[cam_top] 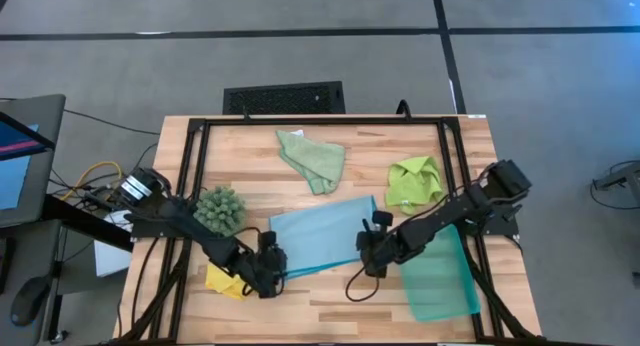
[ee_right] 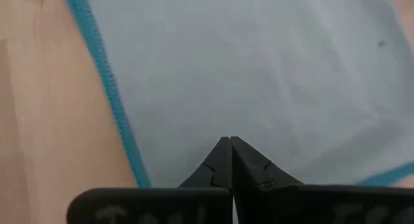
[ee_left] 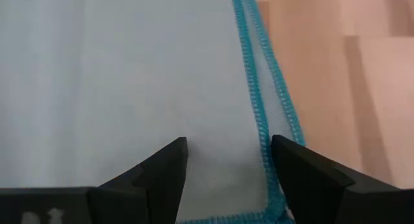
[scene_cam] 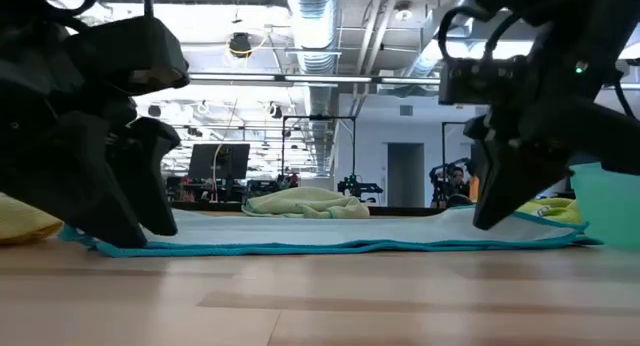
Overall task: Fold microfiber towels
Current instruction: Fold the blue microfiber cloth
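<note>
Light blue towel: a light blue microfiber towel (cam_top: 322,236) with a teal stitched hem lies folded in half near the middle of the light wooden slatted table (cam_top: 330,306), towards its near edge.
Left gripper: the left gripper (ee_left: 228,160) is down at the blue cloth's corner on the left-arm side; its two dark fingers (ee_left: 162,175) stand spread apart, straddling the hemmed edge, with nothing pinched between them.
Right gripper: the right gripper (ee_right: 230,145) is down over the opposite side of the same cloth; its jaws are pressed together tip to tip above the fabric, and whether any cloth is caught cannot be told.
Yellow towel: a crumpled yellow microfiber cloth (cam_top: 224,281) lies just beside the left gripper, partly under that arm.
Sage towel: a pale sage green microfiber cloth (cam_top: 313,158) lies bunched at the far side of the table.
Lime towel: a lime green microfiber cloth (cam_top: 414,182) lies rumpled towards the right.
Spiky clump: a dark-green fuzzy spiky clump (cam_top: 220,208) sits beside the left arm.
Tray: a teal rectangular plastic tray (cam_top: 440,276) lies under the right arm.
</note>
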Controlling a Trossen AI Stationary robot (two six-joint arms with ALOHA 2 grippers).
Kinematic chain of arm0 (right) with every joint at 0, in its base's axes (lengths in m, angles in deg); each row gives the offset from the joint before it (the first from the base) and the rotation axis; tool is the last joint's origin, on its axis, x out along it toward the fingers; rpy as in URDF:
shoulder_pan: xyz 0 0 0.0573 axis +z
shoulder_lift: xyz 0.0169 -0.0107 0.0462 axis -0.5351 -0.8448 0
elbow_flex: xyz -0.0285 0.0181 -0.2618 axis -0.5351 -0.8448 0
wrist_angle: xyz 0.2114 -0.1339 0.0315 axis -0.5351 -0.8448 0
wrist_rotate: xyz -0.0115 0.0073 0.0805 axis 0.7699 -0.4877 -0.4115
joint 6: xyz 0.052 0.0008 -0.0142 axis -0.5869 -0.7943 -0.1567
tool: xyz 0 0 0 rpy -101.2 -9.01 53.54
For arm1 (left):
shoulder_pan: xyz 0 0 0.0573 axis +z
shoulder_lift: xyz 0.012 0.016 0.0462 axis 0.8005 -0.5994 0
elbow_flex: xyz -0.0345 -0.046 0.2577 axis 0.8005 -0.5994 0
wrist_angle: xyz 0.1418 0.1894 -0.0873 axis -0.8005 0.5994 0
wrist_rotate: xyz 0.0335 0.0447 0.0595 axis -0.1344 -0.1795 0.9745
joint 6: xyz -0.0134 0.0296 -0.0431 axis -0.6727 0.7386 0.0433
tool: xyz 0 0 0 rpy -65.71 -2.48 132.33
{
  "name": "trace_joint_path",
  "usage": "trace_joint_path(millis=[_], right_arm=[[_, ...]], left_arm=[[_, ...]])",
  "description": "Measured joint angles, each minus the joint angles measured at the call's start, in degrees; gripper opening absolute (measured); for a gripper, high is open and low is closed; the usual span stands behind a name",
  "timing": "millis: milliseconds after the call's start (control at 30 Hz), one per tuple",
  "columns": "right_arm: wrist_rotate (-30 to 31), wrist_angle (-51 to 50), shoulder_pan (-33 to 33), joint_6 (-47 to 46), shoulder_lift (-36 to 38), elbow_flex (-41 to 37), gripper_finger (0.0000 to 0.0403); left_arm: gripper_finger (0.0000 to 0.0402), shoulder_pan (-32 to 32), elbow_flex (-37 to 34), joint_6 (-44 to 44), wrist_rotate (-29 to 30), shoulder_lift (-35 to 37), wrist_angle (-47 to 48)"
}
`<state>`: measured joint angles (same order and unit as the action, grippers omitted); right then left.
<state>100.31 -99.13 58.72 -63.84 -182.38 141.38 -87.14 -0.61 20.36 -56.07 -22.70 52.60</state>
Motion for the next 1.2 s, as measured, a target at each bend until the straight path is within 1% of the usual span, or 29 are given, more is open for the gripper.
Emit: trace_joint_path(millis=[67, 167, 300, 400, 533, 633, 733, 800, 867, 967, 1033, 1200], right_arm=[[-0.9, -0.1, -0.1, 0.0, 0.1, 0.0, 0.0019], [-0.8, 1.3, 0.7, 0.4, 1.3, 0.0, 0.0019], [-0.9, 5.8, 2.2, 2.6, 2.1, 0.0, 0.0018], [-1.0, 7.5, 3.8, 8.2, 2.0, 0.0, 0.0027], [-1.2, 8.2, 5.7, 18.5, 1.9, 0.2, 0.0067], [-1.3, 8.3, 6.9, 29.7, 1.9, 1.3, 0.0107], [-3.5, 8.3, 8.7, 41.5, 1.9, 1.4, 0.0147], [-3.9, 8.0, 9.7, 46.8, 1.9, 1.4, 0.0168], [-3.7, 8.0, 10.5, 50.1, 1.9, 1.5, 0.0183], [-1.2, 8.7, 10.7, 52.1, 1.3, 1.5, 0.0191], [-0.9, 8.9, 10.2, 52.1, 0.3, 1.5, 0.0188], [0.1, 10.0, 8.5, 53.9, -3.8, 1.4, 0.0153]], left_arm=[[0.0219, -0.2, 0.1, -2.8, 0.9, 1.0, 6.2], [0.0219, -0.6, -0.3, -3.7, 3.7, 4.2, 15.6], [0.0219, -0.7, -0.9, -3.7, 5.0, 10.2, 23.0], [0.0219, -0.7, -0.5, -4.8, 5.5, 14.2, 21.6], [0.0219, -1.4, -0.7, -6.0, 5.6, 15.8, 19.8], [0.0219, -2.2, -0.6, -6.7, 6.0, 15.6, 18.0], [0.0219, -2.9, -0.6, -7.6, 7.2, 14.5, 15.1], [0.0219, -3.6, -0.6, -7.5, 8.2, 13.4, 12.8], [0.0219, -4.1, -0.6, -7.0, 8.6, 12.1, 10.5], [0.0219, -4.7, -0.6, -6.6, 8.5, 10.1, 7.8], [0.0219, -4.8, -0.6, -6.6, 8.5, 9.0, 7.0], [0.0219, -5.0, -0.5, -7.8, 8.5, 8.0, 6.2]])
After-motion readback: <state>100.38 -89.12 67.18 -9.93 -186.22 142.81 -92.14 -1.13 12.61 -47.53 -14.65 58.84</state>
